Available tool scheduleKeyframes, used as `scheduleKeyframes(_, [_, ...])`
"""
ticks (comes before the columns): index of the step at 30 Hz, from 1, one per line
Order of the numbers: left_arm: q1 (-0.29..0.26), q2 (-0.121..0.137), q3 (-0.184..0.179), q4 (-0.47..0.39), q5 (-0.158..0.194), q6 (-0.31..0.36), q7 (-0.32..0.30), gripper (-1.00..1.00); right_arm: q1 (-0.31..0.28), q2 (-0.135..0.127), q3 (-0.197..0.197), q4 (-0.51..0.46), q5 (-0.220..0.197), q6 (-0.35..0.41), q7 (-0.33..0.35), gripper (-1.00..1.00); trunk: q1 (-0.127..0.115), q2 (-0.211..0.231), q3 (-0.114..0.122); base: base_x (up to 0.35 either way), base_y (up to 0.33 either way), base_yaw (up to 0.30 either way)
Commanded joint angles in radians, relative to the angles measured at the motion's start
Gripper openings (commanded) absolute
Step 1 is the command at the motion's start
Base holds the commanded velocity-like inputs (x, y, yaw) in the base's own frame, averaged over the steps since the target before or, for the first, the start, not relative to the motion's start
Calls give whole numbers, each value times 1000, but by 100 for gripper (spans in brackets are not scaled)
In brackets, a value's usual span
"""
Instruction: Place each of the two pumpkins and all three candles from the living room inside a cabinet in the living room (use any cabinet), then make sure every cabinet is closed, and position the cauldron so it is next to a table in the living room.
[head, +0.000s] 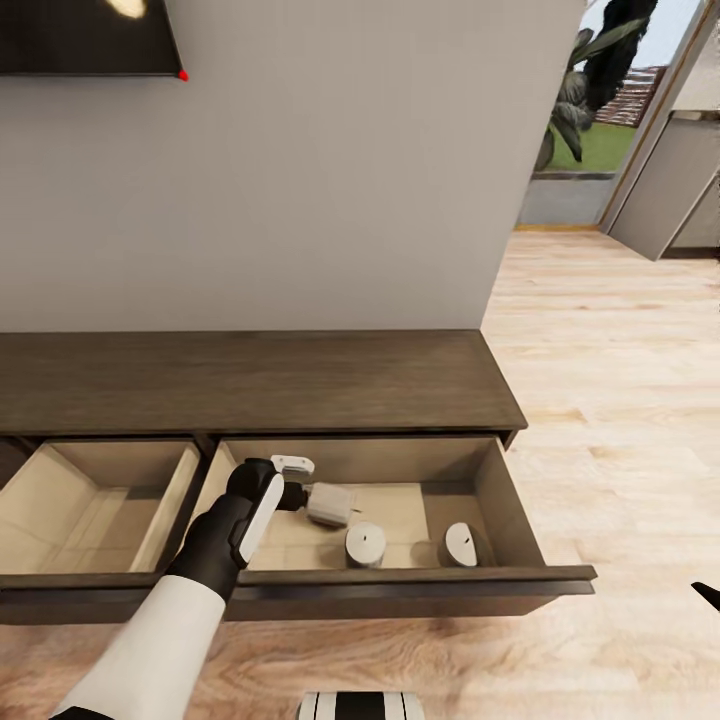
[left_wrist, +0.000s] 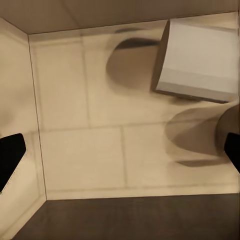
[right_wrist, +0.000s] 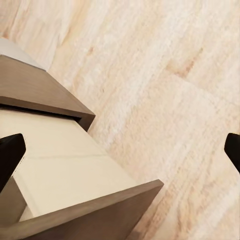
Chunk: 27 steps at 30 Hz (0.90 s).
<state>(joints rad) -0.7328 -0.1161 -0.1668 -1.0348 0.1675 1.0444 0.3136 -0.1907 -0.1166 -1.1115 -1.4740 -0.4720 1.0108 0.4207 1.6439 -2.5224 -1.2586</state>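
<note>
Three stubby pale grey-white candles (head: 366, 543) lie in the long dark wooden cabinet's (head: 250, 380) open right drawer; left gripper (left_wrist: 120, 152) jaws wide, empty; drawers, pumpkins, cauldron remain

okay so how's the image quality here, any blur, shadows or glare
Head view: sharp and evenly lit; glare spot on the TV. Left wrist view: nearest candle crisp-edged, with soft double shadows on the drawer floor. Right wrist view: floor evenly bright, slightly soft.
</note>
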Motion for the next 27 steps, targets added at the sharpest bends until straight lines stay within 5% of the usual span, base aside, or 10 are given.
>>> scheduleKeyframes(1, [0,0,-2,-1,11,3,10,100,-1,0,-2,0,9,5,10,100,-1,0,3,0,0,0])
scheduleKeyframes(17, [0,1,-2,-48,12,3,10,100,-1,1,-1,0,9,5,11,100,-8,4,65,-103,0,0])
scheduleKeyframes(27, [82,4,-5,-305,6,3,13,100,-1,0,-1,0,9,4,10,100,-12,6,104,-1,0,0])
